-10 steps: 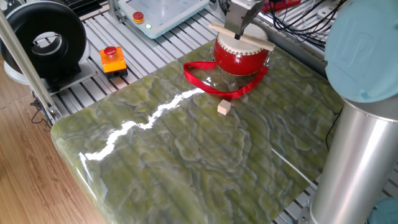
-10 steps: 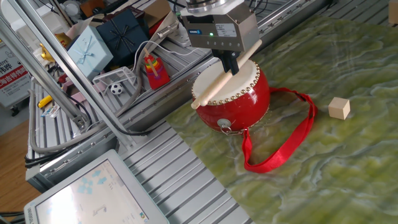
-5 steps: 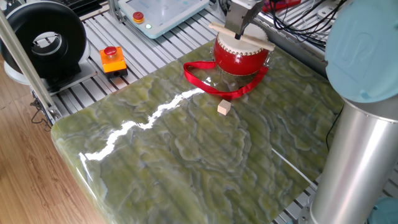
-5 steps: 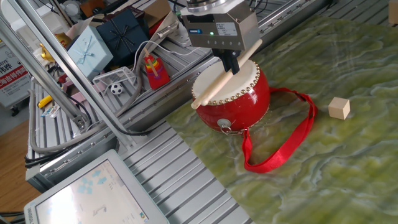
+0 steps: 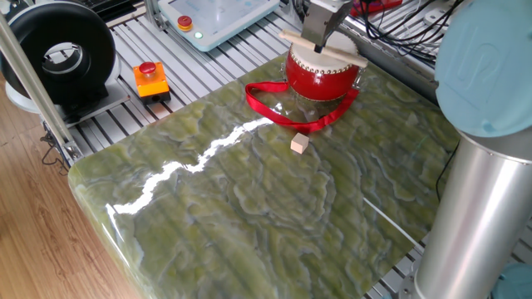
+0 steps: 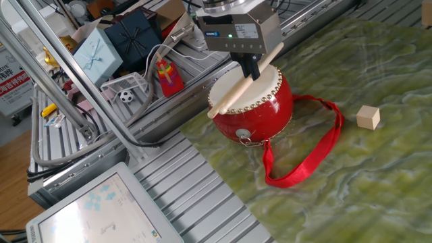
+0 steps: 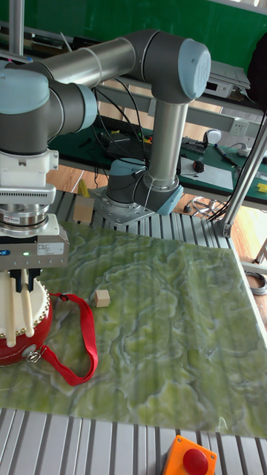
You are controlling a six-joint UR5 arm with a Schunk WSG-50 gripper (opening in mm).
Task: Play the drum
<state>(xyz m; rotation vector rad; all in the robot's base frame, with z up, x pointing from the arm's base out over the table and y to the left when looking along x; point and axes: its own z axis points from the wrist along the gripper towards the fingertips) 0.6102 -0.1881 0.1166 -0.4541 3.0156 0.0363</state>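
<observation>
On the glossy red drum (image 6: 260,101), fingers (image 6: 252,68) pinch a wooden stick (image 6: 244,80).

Gripper (image 6: 251,69) upper body cut off by the top edge in both fixed views, fingertips' grip on the drumstick (image 6: 243,82) hidden at contact, drum (image 7: 21,320) left side cropped in the tall view, its skin beneath the gripper partly hidden.

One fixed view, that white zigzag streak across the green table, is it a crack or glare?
Glare: in one fixed view the streak is a light reflecting off the glossy table. The other fixed view and the tall fixed view show no such streak.
</observation>
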